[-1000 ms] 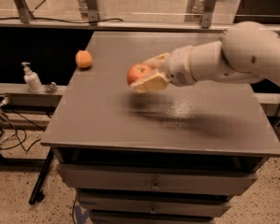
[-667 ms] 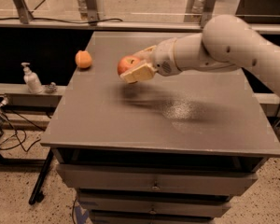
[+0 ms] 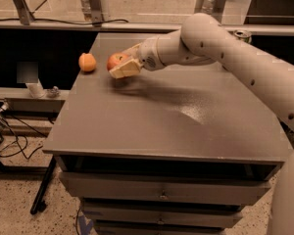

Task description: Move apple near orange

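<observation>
The gripper (image 3: 121,66) is clamped on the apple (image 3: 115,60), just above the table (image 3: 186,126) and just beside the orange (image 3: 87,62). Best lower straight down and release gently, so neither fruit rolls

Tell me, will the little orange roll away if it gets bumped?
Probably. The orange is round on a flat table, so a nudge could roll it. It sits near the edge, so it might fall. The gripper, holding the apple, hovers right beside it.
</observation>
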You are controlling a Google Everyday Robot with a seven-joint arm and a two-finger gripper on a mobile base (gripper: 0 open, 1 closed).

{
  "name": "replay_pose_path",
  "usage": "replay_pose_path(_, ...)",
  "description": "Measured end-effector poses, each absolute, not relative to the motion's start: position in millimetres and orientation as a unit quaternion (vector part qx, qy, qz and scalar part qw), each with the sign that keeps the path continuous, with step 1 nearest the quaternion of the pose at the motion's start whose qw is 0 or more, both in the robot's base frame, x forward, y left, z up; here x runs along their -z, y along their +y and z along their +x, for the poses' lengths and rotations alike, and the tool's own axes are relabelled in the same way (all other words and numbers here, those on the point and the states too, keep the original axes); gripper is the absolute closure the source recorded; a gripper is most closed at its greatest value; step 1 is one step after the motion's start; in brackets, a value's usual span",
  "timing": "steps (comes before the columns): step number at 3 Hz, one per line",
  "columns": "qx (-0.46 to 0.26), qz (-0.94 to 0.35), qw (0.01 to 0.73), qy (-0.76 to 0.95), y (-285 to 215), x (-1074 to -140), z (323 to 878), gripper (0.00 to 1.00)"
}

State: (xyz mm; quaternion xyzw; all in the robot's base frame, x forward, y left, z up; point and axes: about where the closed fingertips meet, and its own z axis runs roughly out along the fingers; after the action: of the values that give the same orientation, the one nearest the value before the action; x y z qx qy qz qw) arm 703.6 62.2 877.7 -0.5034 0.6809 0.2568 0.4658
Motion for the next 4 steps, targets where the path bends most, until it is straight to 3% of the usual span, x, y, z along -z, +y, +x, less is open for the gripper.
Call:
replay_pose_path(2,-0.258,-0.516,0.462,0.674,90.5,-876.1,738.0,1.00)
replay_pose_path(4,-0.255,-0.518,0.453,0.679,88.4,-867.5,740.3,1.00)
